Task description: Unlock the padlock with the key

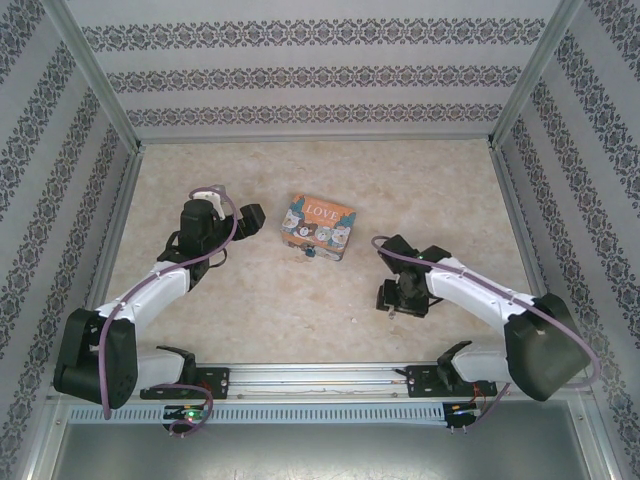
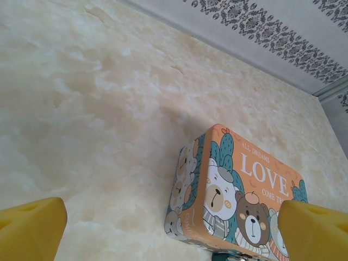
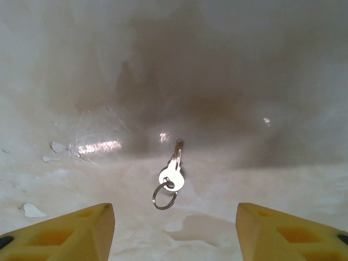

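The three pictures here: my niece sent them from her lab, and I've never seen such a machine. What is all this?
Two white robot arms are bolted at the near edge of a marbled beige table. The top view looks down from above and behind them. The other two pictures come from cameras on the wrists; the yellow wedges are each gripper's fingers. The left gripper, open, faces a colourful cartoon-bear "LOVE" box. A small dark thing at its lower edge may be the padlock. The right gripper, open, hovers over a small silver key on a ring lying on the table. Nothing is held.
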Robot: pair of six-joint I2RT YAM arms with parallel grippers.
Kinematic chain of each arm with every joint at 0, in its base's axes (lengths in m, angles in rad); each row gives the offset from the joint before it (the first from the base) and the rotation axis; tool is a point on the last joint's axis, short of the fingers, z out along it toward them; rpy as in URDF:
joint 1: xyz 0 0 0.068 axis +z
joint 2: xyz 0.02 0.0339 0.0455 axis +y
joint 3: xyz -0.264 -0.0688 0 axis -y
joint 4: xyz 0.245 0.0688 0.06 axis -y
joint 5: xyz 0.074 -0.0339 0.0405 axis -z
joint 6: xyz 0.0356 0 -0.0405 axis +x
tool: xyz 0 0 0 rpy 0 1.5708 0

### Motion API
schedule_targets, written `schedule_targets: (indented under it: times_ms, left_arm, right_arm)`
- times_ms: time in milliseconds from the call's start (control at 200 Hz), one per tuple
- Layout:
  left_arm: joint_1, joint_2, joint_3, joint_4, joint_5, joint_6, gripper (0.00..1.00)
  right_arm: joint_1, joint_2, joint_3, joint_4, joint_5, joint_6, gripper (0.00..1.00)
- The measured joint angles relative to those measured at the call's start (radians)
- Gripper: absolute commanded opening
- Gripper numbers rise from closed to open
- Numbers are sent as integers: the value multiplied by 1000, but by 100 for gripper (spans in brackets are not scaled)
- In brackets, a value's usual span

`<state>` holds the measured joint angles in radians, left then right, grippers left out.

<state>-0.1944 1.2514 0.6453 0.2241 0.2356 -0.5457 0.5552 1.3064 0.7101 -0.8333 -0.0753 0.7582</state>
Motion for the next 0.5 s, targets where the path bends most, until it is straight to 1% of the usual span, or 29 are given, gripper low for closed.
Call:
schedule_targets:
  times_ms: [95, 250, 500]
  left_arm:
    - [0, -3, 0, 0, -2, 0, 99]
    - [0, -19, 0, -1, -2, 0, 99]
    - [0, -34, -1, -4, -2, 0, 99]
  right_arm:
    - [19, 33, -5, 23, -19, 8, 49]
    - [19, 60, -35, 67, -42, 23, 41]
    - [19, 71, -44, 88, -46, 24, 31]
